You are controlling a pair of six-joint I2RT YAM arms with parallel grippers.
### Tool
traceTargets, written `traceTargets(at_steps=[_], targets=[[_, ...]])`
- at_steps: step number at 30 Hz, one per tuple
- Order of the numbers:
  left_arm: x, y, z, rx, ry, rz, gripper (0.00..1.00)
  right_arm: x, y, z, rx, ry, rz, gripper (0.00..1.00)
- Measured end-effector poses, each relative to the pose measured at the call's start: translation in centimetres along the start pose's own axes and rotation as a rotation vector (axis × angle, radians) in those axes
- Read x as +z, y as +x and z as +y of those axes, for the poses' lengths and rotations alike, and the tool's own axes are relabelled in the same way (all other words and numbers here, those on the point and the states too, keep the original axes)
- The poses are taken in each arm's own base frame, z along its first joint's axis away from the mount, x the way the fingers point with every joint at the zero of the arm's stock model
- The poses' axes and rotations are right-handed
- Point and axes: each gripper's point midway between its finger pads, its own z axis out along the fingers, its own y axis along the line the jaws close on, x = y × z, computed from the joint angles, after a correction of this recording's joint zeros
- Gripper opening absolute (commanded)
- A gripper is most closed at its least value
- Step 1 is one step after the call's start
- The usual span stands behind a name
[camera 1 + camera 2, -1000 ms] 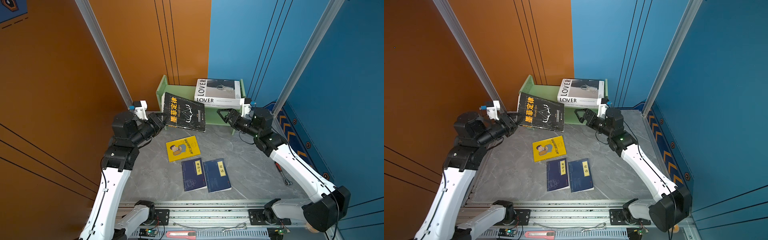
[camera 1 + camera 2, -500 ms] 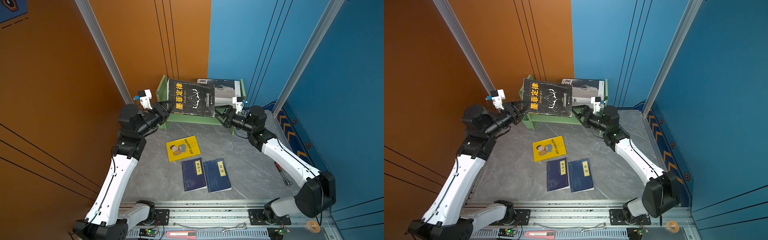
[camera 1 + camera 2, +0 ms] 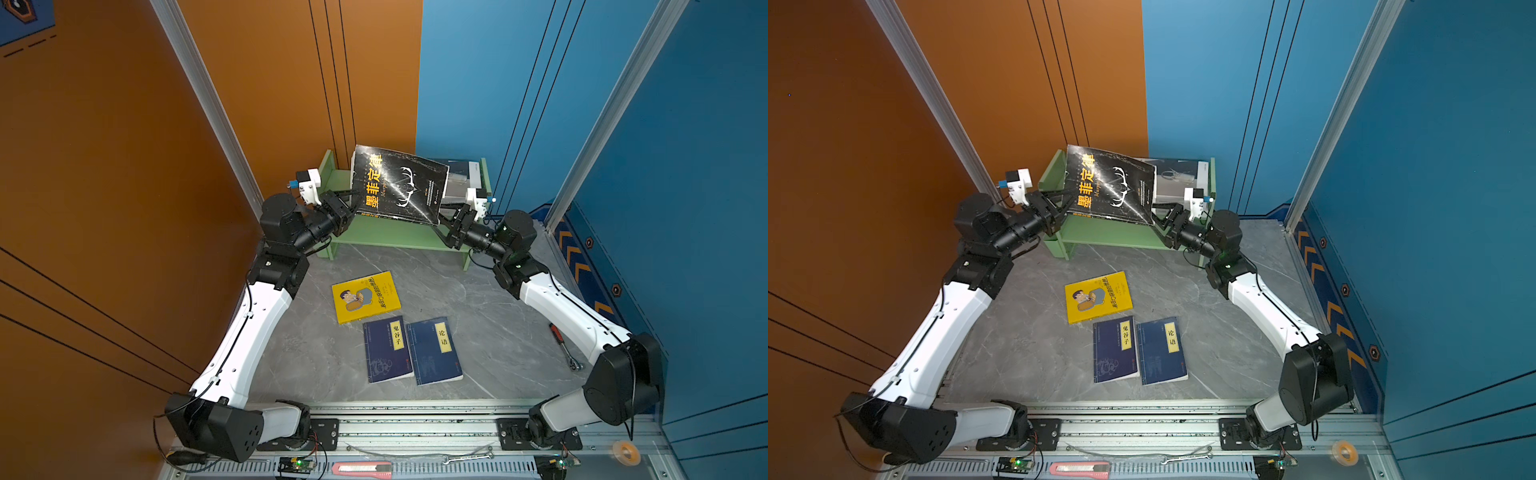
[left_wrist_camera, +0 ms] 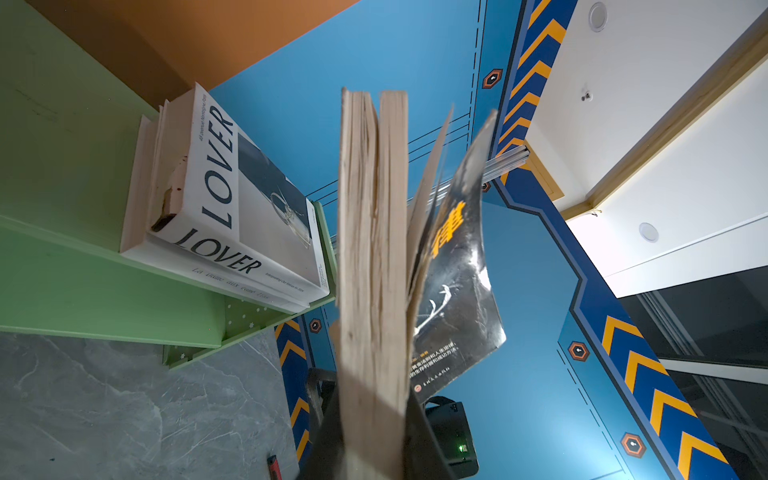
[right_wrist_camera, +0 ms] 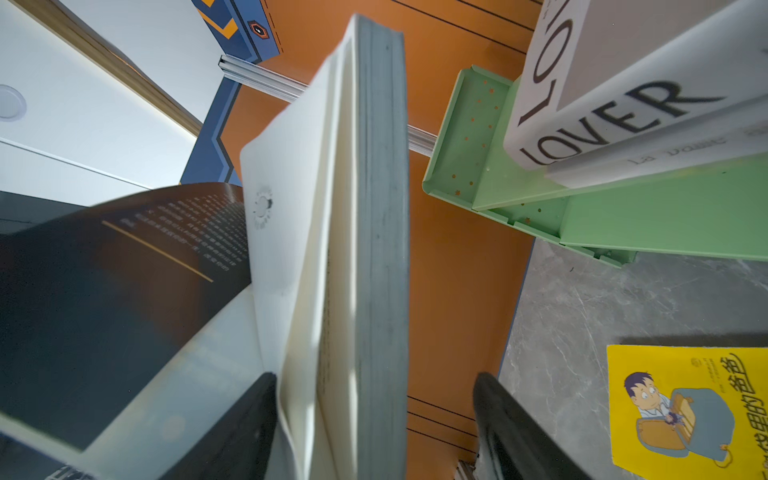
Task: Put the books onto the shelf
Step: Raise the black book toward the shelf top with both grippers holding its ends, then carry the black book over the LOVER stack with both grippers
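— Where's the black book (image 3: pixel 400 183)?
— Both top views show it tilted in the air over the shelf's (image 3: pixel 390 235) front, at the bench's (image 3: pixel 478 299) far edge. My left gripper (image 3: pixel 354 198) is clamped on its left edge.
— And the right?
— Only the right wrist view tells me: the right gripper (image 5: pixel 374 378) stands open, the page block between the jaws, close to 1 finger (image 5: pixel 249 411) and clear of the other. The left wrist view adds the cover peeling off the pages, and the LOVER book (image 4: pixel 232 199) on the top tier.

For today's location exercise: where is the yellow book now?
In both top views, the yellow book lies flat, centre, between the shelf and two navy books.
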Motion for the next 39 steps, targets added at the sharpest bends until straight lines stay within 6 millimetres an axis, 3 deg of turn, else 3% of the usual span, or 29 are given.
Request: traceTargets(at_steps=[3, 12, 16, 22, 28, 35, 39], targets=[[0.4, 0.0, 0.2, -0.010, 0.004, 0.011, 0.00, -0.3, -0.5, -0.1, 0.012, -0.002, -0.014, 0.81], [0.8, 1.3, -0.3, -0.019, 0.023, 0.054, 0.00, -3.2, -2.3, -2.7, 0.061, 0.041, -0.089, 0.85], [0.8, 1.3, -0.4, -0.018, 0.028, 0.056, 0.00, -4.1, -2.1, -1.1, 0.028, 0.021, -0.098, 0.93], [0.9, 1.6, -0.7, -0.015, 0.038, 0.064, 0.00, -5.8, -1.4, 2.7, -0.072, -0.015, -0.110, 0.93], [1.0, 1.8, -0.8, -0.016, 0.040, 0.068, 0.00, -8.4, -2.4, 2.9, -0.123, 0.037, -0.179, 0.96], [1.3, 2.9, -1.3, -0.022, 0.053, 0.097, 0.00, -7.2, -0.2, 2.2, -0.121, 0.057, -0.112, 0.94], [1.5, 3.5, -1.6, -0.034, 0.063, 0.114, 0.00, -6.4, 0.6, 1.9, -0.111, 0.053, -0.082, 0.82]])
